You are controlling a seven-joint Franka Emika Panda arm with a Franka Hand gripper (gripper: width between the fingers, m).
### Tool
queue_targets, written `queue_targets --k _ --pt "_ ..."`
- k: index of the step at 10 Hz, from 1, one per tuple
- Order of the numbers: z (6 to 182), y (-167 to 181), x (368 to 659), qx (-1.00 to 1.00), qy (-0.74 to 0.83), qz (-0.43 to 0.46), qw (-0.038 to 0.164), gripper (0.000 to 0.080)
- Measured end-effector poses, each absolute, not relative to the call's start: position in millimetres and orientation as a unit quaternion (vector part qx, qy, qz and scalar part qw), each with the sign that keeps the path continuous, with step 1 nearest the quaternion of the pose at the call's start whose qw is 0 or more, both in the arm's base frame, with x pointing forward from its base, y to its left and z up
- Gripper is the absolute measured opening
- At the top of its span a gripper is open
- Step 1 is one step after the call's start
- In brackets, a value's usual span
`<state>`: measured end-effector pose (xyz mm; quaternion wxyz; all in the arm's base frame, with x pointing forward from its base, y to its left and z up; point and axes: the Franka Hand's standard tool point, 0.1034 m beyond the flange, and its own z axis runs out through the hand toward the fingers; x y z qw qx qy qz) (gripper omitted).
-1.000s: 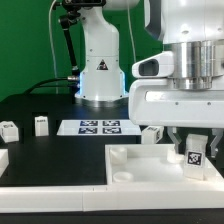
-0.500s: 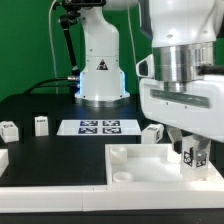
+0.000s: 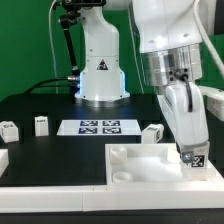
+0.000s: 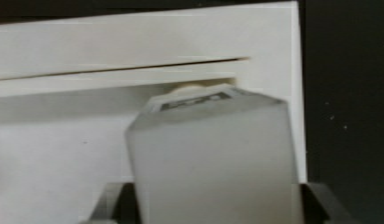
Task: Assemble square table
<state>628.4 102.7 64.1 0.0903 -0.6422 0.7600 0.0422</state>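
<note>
Exterior view: the gripper (image 3: 191, 152) is clamped on a tagged table leg (image 3: 194, 159) and holds it about upright in the corner of the square tabletop (image 3: 135, 168) at the exterior view's right. A spare leg (image 3: 152, 133) lies just behind the slab.

Wrist view: the table leg (image 4: 207, 150) sits between the fingers (image 4: 118, 205), its tip at the square tabletop's (image 4: 118, 50) rim. The step looks like screwing in this leg. Next the gripper likely lets go and turns back to grip again and keep screwing.
</note>
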Motion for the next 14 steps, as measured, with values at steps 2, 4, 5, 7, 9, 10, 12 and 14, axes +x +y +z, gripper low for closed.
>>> queue_targets --k 2,4,5,7,9,10,12,14 --pt "64.1 103.5 626.2 -0.597 0.796 0.053 0.082 0.0300" --pt "64.1 102.7 626.1 -0.585 0.805 0.054 0.081 0.0300" --pt "63.5 103.4 625.8 -0.600 0.794 0.053 0.081 0.0428" --pt "65.9 116.3 624.4 -0.705 0.706 0.027 0.062 0.0571" --pt "68.8 133.6 620.8 -0.809 0.585 0.003 0.047 0.0643" --pt "67.5 130.6 621.0 -0.835 0.549 0.001 0.047 0.0643" --pt "65.4 128.9 619.1 -0.908 0.417 -0.008 0.036 0.0648" --pt "63.9 124.4 622.1 -0.969 0.245 -0.023 0.026 0.0649"
